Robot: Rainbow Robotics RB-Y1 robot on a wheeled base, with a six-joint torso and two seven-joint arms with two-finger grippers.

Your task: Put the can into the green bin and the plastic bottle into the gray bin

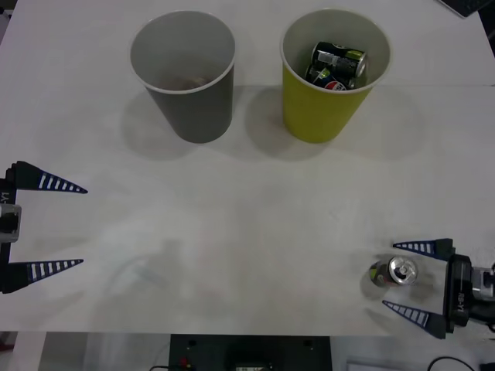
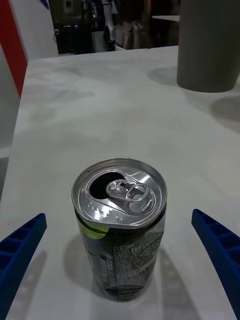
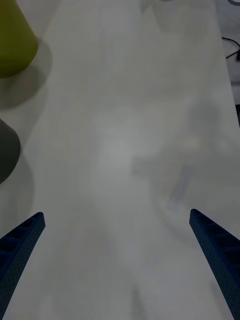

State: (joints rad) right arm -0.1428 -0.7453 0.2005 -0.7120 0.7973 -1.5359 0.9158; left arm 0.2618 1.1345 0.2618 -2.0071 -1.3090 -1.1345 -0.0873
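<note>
The can [image 1: 401, 270] stands upright near the table's front right corner, silver top and pull tab up, its dark side carrying a lime-green patch [image 2: 120, 200]. My right gripper [image 1: 389, 276] is open around it, one blue finger on each side with a gap to the can [image 2: 119, 215]. The green bin [image 1: 317, 116] stands at the back right with cans inside. The gray bin [image 1: 197, 108] stands to its left. My left gripper [image 1: 83, 226] hangs open at the table's left edge, holding nothing [image 3: 116, 215]. The plastic bottle is out of view.
Inside the green bin lie a black-and-lime can [image 1: 338, 56] and a dark cola can [image 1: 331, 79]. The white table [image 1: 247, 216] stretches between the bins and the grippers. The table's front edge runs just in front of the right gripper.
</note>
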